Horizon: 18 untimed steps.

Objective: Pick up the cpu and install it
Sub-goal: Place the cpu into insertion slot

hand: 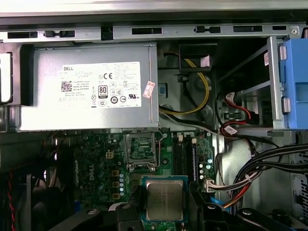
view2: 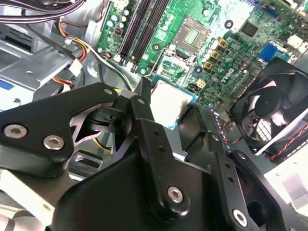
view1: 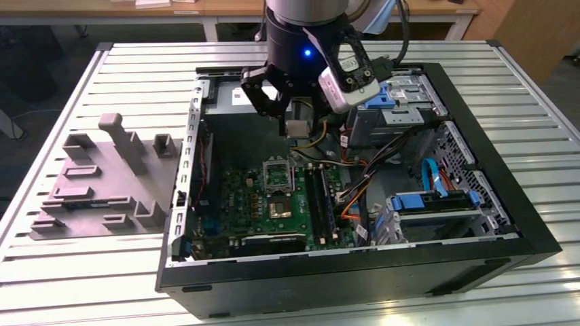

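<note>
cpu (hand: 164,201): small flat square chip with a pale silver-grey metal lid and a thin green border. It was clamped at two opposite edges between the fingers of the gripper (hand: 164,208), clear of the board beneath it. In the exterior view the cpu (view1: 297,128) hung under the gripper (view1: 292,119) over the far part of the open case (view1: 363,272), short of the socket frame (view1: 276,175).

Arm: it came straight down from the exterior view's upper edge, wrist upright, gripper pointing down into the case. A blue light glowed on the dark wrist housing, and a white camera unit (view1: 349,85) sat on the wrist, on the exterior view's right.

Gripper: black matte linkage arms with bright screw heads, fingers (view2: 143,98) narrow and tapered, closed onto the chip.

Socket frame (hand: 141,151): rectangular, bright metal, dark centre, unoccupied; it lay between the power supply (hand: 91,89) and the held chip.

Power supply: large grey sheet-metal box with a white label.

Motherboard (view1: 272,197): green, flat, studded with small components and dark memory slots.

Fan (view2: 274,110): black, round blades in a square frame.

Table (view1: 73,285): ribbed pale metal slats, carrying the black case and a grey blocky fixture (view1: 100,183).
</note>
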Tool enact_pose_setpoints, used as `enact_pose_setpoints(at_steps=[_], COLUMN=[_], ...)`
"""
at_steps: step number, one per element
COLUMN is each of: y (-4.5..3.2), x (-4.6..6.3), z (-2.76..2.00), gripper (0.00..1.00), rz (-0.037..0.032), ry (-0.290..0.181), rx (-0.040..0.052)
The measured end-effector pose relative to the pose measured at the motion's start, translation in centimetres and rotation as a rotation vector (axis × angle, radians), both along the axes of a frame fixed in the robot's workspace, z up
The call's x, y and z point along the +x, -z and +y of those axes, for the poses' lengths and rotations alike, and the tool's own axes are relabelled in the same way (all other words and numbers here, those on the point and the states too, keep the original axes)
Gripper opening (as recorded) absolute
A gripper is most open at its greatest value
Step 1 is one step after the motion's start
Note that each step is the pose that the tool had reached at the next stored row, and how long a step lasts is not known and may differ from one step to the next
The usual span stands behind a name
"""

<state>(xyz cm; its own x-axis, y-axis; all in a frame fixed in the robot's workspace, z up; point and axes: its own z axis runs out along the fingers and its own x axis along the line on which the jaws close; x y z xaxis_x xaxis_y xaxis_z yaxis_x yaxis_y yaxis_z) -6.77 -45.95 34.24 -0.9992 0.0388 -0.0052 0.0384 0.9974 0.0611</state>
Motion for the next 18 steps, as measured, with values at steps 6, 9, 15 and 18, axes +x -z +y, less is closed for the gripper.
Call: enact_pose_setpoints(at_steps=[6,9,15,18], y=[0.32,0.49,0.87,1.18], x=[0.0,0.0,0.0,0.0], z=[0.00,0.00,-0.02,-0.02], gripper=[0.47,0.47,0.47,0.47], rz=[0.0000,0.0000,0.0000,0.0001], ry=[0.000,0.000,0.000,0.000], rx=[0.0004,0.0005,0.0005,0.0005])
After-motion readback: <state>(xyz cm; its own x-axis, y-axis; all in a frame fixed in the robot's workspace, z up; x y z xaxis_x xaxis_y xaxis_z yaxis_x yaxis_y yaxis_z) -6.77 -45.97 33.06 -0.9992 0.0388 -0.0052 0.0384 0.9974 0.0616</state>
